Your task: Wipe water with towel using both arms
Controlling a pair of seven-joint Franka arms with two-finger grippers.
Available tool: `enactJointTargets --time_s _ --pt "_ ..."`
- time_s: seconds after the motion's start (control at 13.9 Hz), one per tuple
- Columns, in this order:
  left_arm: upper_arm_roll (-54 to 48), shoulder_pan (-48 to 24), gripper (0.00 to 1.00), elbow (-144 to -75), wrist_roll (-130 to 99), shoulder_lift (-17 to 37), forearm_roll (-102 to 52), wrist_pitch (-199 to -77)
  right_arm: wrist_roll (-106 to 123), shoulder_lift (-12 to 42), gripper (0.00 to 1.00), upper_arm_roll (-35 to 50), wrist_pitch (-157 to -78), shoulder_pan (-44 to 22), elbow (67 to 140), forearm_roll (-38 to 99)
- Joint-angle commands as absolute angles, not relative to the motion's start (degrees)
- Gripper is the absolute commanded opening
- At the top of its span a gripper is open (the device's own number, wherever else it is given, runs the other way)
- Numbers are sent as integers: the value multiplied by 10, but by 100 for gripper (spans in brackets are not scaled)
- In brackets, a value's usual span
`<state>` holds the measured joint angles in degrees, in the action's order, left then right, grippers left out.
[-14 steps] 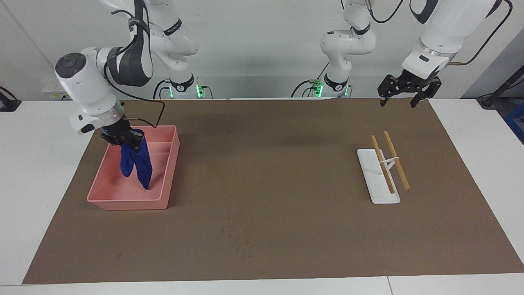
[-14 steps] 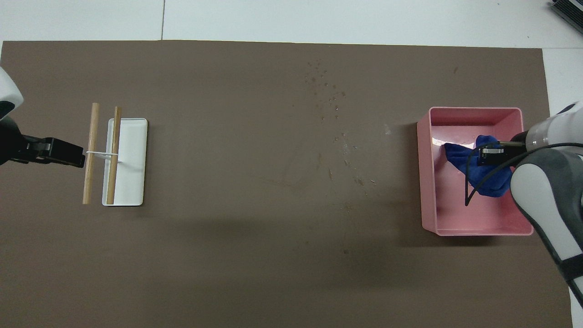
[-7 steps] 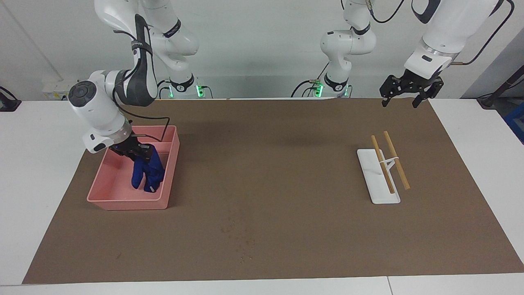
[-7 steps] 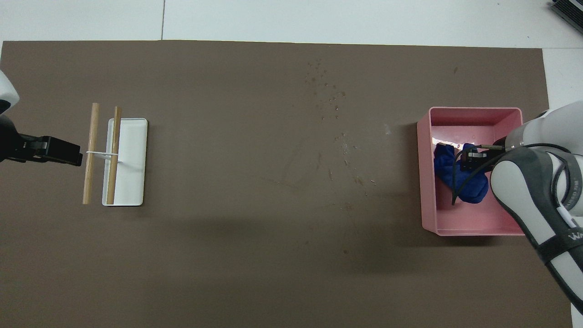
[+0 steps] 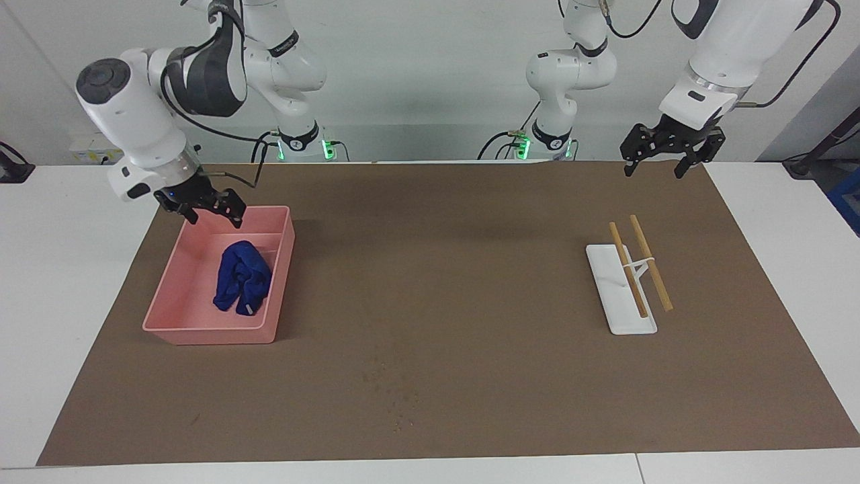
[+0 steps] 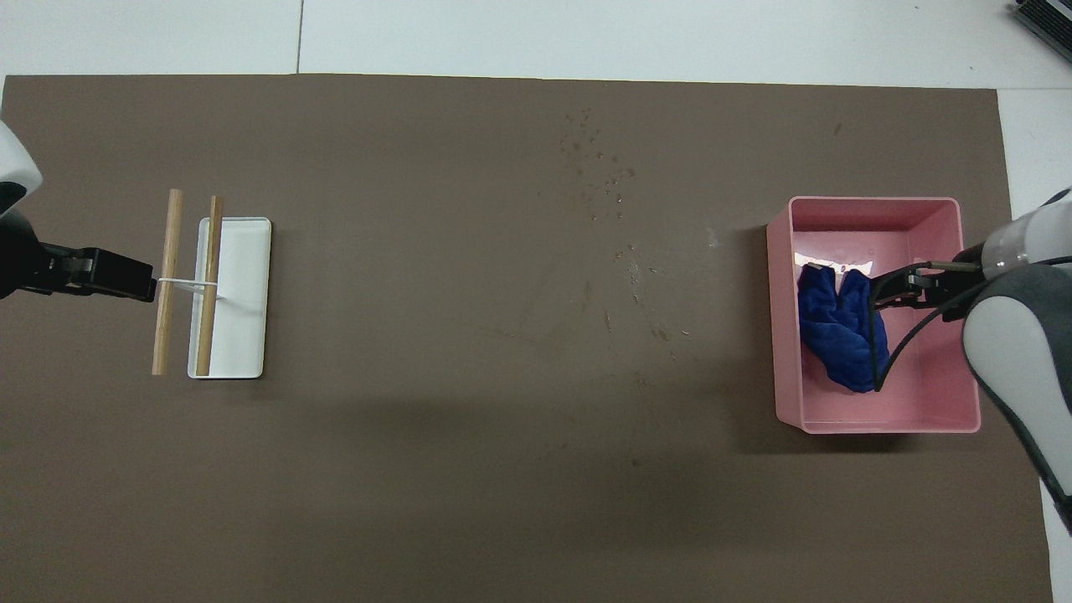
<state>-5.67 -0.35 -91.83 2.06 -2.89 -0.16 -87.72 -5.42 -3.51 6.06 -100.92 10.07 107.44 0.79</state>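
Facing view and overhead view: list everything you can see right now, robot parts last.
towel: one, deep blue, crumpled in the pink tray.
pink tray: one, on the mat toward the right arm's end.
water: a scatter of dark specks, mid-mat.
white tray: one, toward the left arm's end.
wooden sticks: two, tan, tied with a white band, both held up off the mat, one over the white tray's edge, one beside it.
mat: one, brown, covering the table.
right gripper: black, open, above the pink tray.
left gripper: black, open, waiting above the mat's edge.
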Motion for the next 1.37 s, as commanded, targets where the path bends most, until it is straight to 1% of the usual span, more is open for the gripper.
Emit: enactJointTargets --time_s 0.0,0.14,0.29,0.36,0.58,0.65,1.01,1.15,1.3 --pt "-56 -1 100 -918 26 -34 -4 -860 -85 -50 99 68 -964 91 1033 -5" --pt "-55 2 100 -925 25 -38 -3 -865 -104 -44 99 69 -929 87 980 -7" --pt "-54 2 100 -925 26 -38 -3 -865 -133 -27 99 70 -910 58 941 -23" --pt "-54 3 100 -926 27 -38 -3 -866 -141 -22 99 70 -897 54 921 -27" --pt "-58 -2 100 -927 26 -40 -1 -860 -156 15 99 71 -834 54 841 -27" --pt "-56 -3 100 -928 26 -41 -1 -859 -156 20 99 71 -822 54 825 -27" --pt "-56 2 100 -928 26 -41 -1 -860 -149 4 99 74 -808 61 831 -19" --pt "-56 2 100 -928 26 -41 -1 -860 -137 -5 99 72 -791 62 845 -18" --pt "-56 2 100 -928 26 -41 -1 -860 -114 -17 99 69 -792 62 862 -18"
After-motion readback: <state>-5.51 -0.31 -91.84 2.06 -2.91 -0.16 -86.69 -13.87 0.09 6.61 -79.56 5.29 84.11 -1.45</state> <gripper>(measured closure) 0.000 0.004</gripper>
